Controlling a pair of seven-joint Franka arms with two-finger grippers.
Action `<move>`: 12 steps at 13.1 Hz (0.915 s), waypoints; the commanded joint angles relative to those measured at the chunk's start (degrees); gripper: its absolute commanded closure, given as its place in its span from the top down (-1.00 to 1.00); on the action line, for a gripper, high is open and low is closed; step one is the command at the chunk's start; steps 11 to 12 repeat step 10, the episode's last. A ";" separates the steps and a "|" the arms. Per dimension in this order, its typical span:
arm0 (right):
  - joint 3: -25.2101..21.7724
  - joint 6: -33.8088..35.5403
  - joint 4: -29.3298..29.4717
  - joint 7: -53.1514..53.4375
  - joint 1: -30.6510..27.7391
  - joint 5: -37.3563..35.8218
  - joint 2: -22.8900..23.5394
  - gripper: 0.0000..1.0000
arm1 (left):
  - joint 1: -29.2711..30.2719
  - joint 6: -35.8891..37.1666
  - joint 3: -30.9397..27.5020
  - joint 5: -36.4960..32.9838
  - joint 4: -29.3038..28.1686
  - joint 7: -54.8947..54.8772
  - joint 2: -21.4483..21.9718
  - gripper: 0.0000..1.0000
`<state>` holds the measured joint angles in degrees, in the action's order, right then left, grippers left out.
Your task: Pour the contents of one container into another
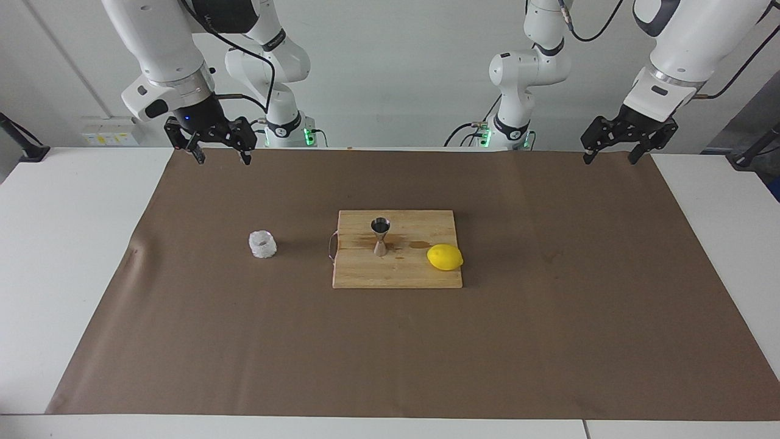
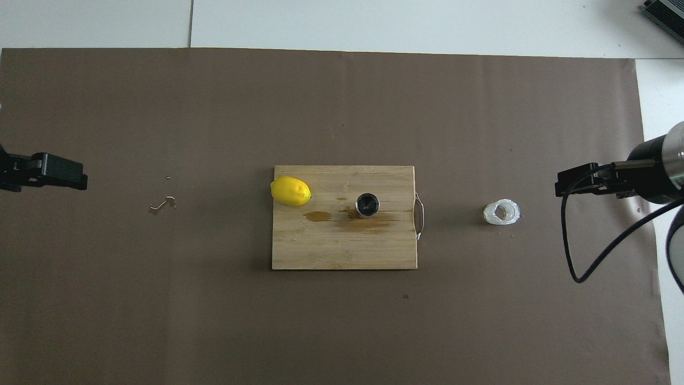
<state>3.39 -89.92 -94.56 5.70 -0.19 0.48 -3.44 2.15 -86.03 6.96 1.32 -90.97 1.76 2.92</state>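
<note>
The squat frosty glass cup (image 1: 262, 244) (image 2: 502, 212) stands upright on the brown mat, beside the wooden board at the right arm's end. On the board (image 1: 396, 274) (image 2: 342, 248) stands the steel hourglass jigger (image 1: 380, 235) (image 2: 367, 205), upright and dark inside. My right gripper (image 1: 222, 160) (image 2: 567, 182) hangs open and empty in the air over the mat's edge by its own base, well apart from the cup. Over the same edge at the left arm's end, my left gripper (image 1: 609, 160) (image 2: 69, 174) is open and empty too.
A yellow lemon (image 1: 445, 256) (image 2: 290, 191) lies on the board's corner toward the left arm's end. Brown wet stains (image 2: 363, 223) mark the board beside the jigger. A small spill mark (image 2: 162, 203) sits on the mat toward the left arm's end.
</note>
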 commanded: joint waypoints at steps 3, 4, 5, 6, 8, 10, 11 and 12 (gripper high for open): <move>0.39 -0.96 -1.33 4.23 -0.25 -1.44 -1.04 1.00 | -1.01 2.27 -1.42 -0.79 0.00 -4.29 0.16 1.00; 0.39 -0.96 -1.33 4.23 -0.25 -1.44 -1.04 1.00 | -0.48 2.09 -1.33 -0.79 0.00 -4.65 0.24 1.00; 0.39 -0.96 -1.51 4.14 -0.25 -1.44 -1.13 1.00 | 1.00 1.83 -0.99 -0.79 0.09 -5.09 0.24 1.00; 0.39 -0.96 -1.68 4.14 -0.25 -1.44 -1.13 1.00 | 1.28 1.57 -0.81 -0.79 0.09 -5.10 0.33 1.00; 0.39 -0.96 -1.68 3.97 -0.25 -1.44 -1.22 1.00 | 1.19 0.16 -0.89 -0.70 0.00 -5.09 0.33 1.00; 0.39 -1.05 -1.77 3.88 -0.25 -1.44 -1.22 1.00 | 1.19 -0.46 -0.98 -0.70 0.00 -5.01 0.07 1.00; 0.39 -1.05 -1.77 3.88 -0.25 -1.44 -1.22 1.00 | 1.19 -0.46 -0.98 -0.70 0.00 -5.01 0.07 1.00; 0.39 -1.05 -1.77 3.88 -0.25 -1.44 -1.22 1.00 | 1.19 -0.46 -0.98 -0.70 0.00 -5.01 0.07 1.00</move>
